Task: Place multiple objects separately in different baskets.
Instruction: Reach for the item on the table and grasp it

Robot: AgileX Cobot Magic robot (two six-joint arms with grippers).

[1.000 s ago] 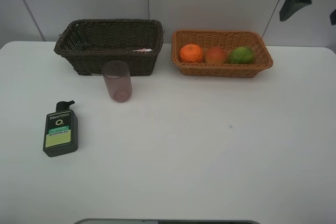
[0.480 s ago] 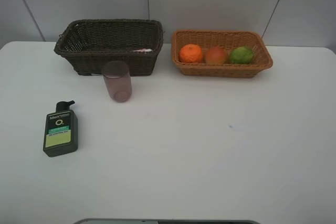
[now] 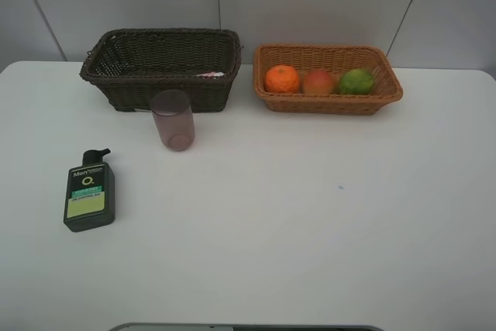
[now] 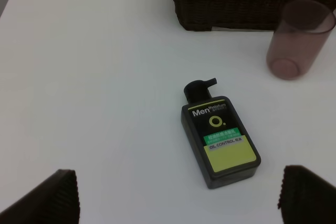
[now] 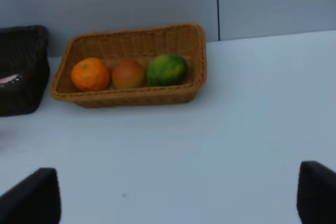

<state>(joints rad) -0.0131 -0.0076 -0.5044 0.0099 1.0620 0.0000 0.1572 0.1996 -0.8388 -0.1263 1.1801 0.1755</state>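
On a white table, a dark brown basket and a tan basket are set side by side, apparently for toiletries and fruit. The pump bottle, laid flat, is faced by the left gripper, spread wide, likely for the next pick; the right gripper is likewise spread, empty. The cup is stood by the dark brown basket. An orange, peach-like fruit and green citrus are held in the tan basket; a pink bottle is glimpsed in the other.
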